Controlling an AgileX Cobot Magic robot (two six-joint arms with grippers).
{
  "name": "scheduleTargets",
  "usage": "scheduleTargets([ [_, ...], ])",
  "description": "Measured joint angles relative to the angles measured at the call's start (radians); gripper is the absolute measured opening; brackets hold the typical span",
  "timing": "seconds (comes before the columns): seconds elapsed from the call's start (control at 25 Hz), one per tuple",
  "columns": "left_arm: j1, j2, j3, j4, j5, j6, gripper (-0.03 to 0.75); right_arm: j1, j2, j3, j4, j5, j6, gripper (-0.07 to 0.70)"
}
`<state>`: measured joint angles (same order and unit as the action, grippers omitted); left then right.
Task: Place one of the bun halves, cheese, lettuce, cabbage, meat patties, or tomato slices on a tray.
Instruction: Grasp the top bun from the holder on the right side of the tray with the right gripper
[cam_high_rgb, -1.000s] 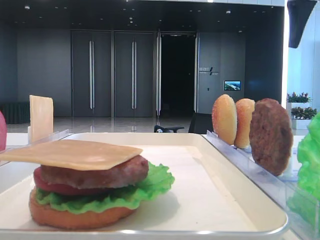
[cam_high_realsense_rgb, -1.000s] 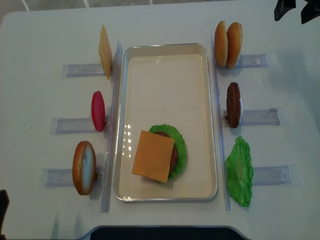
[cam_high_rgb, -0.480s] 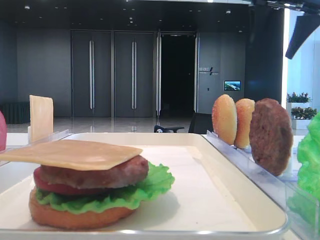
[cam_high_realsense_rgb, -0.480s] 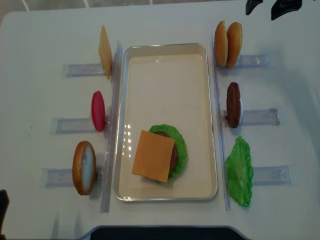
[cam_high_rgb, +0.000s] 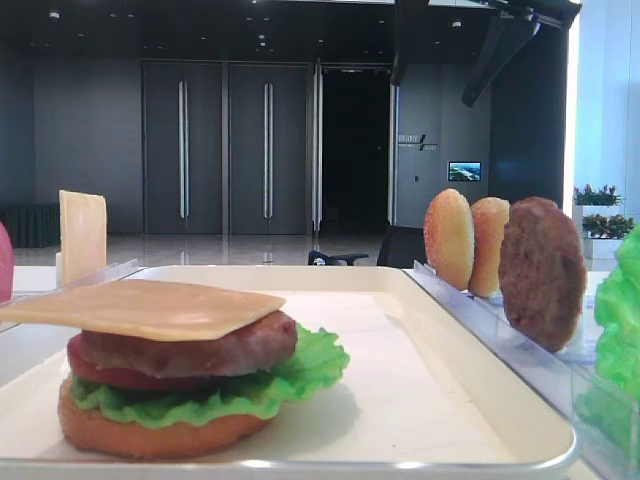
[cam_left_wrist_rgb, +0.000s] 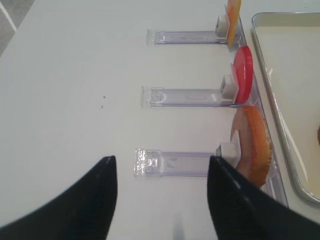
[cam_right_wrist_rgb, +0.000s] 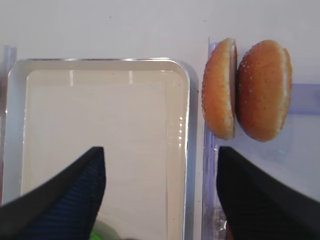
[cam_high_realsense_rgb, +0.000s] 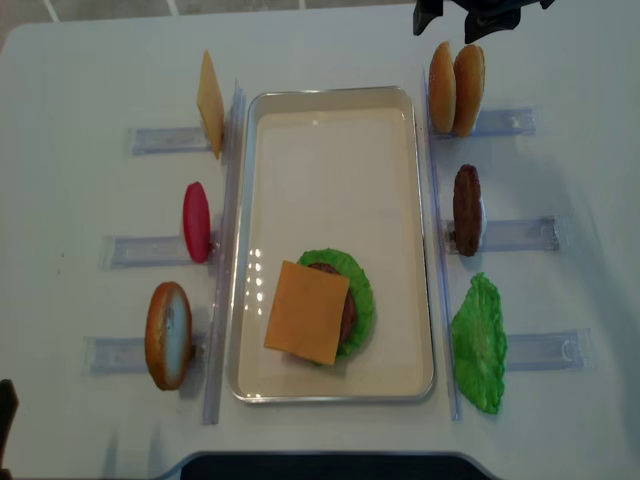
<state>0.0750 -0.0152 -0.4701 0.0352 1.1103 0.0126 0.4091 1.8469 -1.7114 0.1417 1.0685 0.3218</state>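
Wide bare floor in the far half of the large white rimmed tray (cam_high_realsense_rgb: 330, 100), open from above. The near half is blocked by the stacked burger under its square yellow-tan cheese slice (cam_high_realsense_rgb: 306, 312). Clear plastic racks (cam_high_realsense_rgb: 222, 250) flank both long sides.

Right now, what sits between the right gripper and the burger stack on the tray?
In the overhead view, only bare tray floor lies between the open right gripper, hovering by the standing bun halves, and the cheese-topped stack.
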Motion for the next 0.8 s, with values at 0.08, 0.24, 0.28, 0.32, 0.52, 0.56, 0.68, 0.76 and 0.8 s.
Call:
scheduleTargets([
  [0.08, 0.0, 0.0, 0.0, 0.0, 0.0, 0.0, 0.433, 0.002, 0.01, -0.001, -0.006, -0.004, 0.002, 0.48],
  [0.24, 0.0, 0.0, 0.0, 0.0, 0.0, 0.0, 0.432, 0.002, 0.033, -0.001, -0.018, -0.008, 0.001, 0.48],
  [0.28, 0.0, 0.0, 0.0, 0.0, 0.0, 0.0, 0.432, 0.002, 0.039, -0.001, -0.018, -0.012, -0.001, 0.48],
  [0.32, 0.0, 0.0, 0.0, 0.0, 0.0, 0.0, 0.432, 0.002, 0.047, -0.001, -0.018, -0.017, -0.006, 0.48],
  [0.52, 0.0, 0.0, 0.0, 0.0, 0.0, 0.0, 0.413, 0.002, 0.079, -0.002, -0.018, -0.042, -0.018, 0.48],
  [0.56, 0.0, 0.0, 0.0, 0.0, 0.0, 0.0, 0.41, 0.002, 0.085, -0.002, -0.019, -0.044, -0.021, 0.48],
  [0.68, 0.0, 0.0, 0.0, 0.0, 0.0, 0.0, 0.392, 0.002, 0.101, -0.002, -0.027, -0.056, -0.033, 0.48],
  [0.76, 0.0, 0.0, 0.0, 0.0, 0.0, 0.0, 0.379, 0.002, 0.112, -0.002, -0.035, -0.06, -0.035, 0.48],
  [0.8, 0.0, 0.0, 0.0, 0.0, 0.0, 0.0, 0.372, 0.002, 0.116, -0.002, -0.041, -0.062, -0.036, 0.48],
])
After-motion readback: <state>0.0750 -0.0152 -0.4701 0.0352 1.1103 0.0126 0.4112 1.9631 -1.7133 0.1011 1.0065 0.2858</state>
